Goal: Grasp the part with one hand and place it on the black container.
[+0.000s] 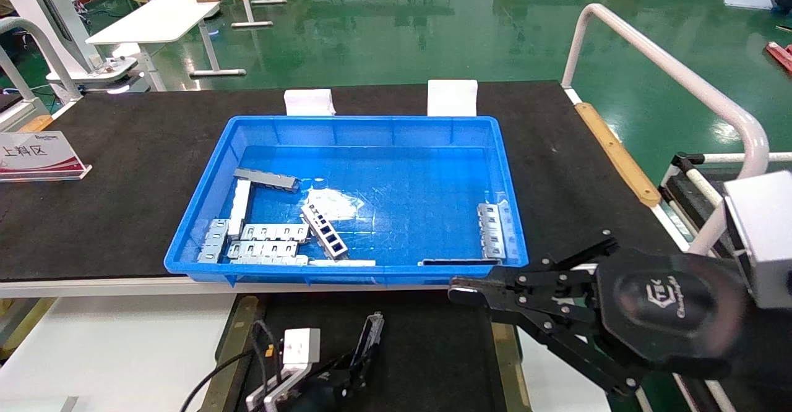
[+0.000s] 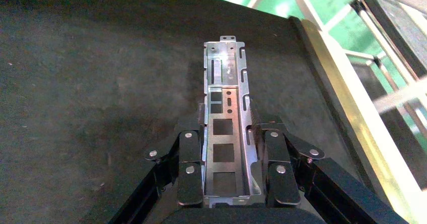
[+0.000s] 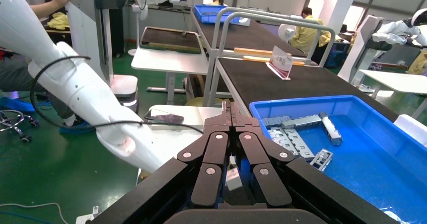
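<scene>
My left gripper [image 2: 227,121] is shut on the part [image 2: 225,73], a slim silver trough-shaped bar with rectangular openings, gripping its two side walls. It holds the part low over the flat dark surface of the black container [image 2: 100,93]; I cannot tell whether they touch. In the head view the left gripper [image 1: 365,353] and the part [image 1: 373,328] are at the bottom centre, over the black container [image 1: 433,350], which has olive-brass side strips. My right gripper [image 1: 456,288] is shut and empty beside the blue bin's front right corner; it also shows in the right wrist view [image 3: 231,110].
A blue plastic bin [image 1: 371,128] on the black table mat [image 1: 124,171] holds several silver slotted plates and bars [image 1: 266,242]. A sign stand [image 1: 37,155] is at the far left. A white railing [image 1: 680,78] runs along the right side.
</scene>
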You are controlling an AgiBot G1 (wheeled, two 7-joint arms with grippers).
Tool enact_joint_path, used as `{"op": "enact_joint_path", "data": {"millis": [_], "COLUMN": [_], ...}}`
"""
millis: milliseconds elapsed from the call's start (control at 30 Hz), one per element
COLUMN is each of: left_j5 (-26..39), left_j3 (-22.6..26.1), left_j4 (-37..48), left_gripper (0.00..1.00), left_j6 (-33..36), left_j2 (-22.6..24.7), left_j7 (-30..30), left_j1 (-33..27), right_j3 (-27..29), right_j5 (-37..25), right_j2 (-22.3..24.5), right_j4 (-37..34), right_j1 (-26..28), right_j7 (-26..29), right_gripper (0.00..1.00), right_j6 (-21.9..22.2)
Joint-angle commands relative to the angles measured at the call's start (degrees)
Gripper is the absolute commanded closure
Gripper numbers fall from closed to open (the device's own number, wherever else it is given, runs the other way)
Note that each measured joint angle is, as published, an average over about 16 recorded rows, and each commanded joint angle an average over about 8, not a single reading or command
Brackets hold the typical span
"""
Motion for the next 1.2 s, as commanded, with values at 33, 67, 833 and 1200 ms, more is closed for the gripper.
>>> {"op": "enact_joint_path", "data": {"millis": [33,67,833,1200], "left_j5": [-0.76,-0.94,-1.67,-1.80], "left_j3": [0.30,0.28,-0.21,-0.43], "left_j4": [1.39,2.01,10.90,8.89], "left_gripper": [1.00,1.00,0.00,0.00], "left_j6": [-2.30,-3.01,-5.78,-4.27], "left_j2": [2.01,2.78,9.57,8.57], "left_j7": [-0.46,-0.59,-1.42,-1.77], "left_j1": [-0.31,-0.45,-2.38,-2.28], "right_j3": [0.00,0.00,-0.01,-0.02], "right_j5": [0.00,0.00,0.01,0.01], "right_j2": [0.00,0.00,0.00,0.01], "right_j4": [0.00,0.00,0.00,0.00], "right_j1": [0.00,0.00,0.00,0.00], "right_j7": [0.00,0.00,-0.01,-0.01], "right_gripper": [1.00,1.00,0.00,0.00], "right_j6": [0.00,0.00,0.00,0.01]}}
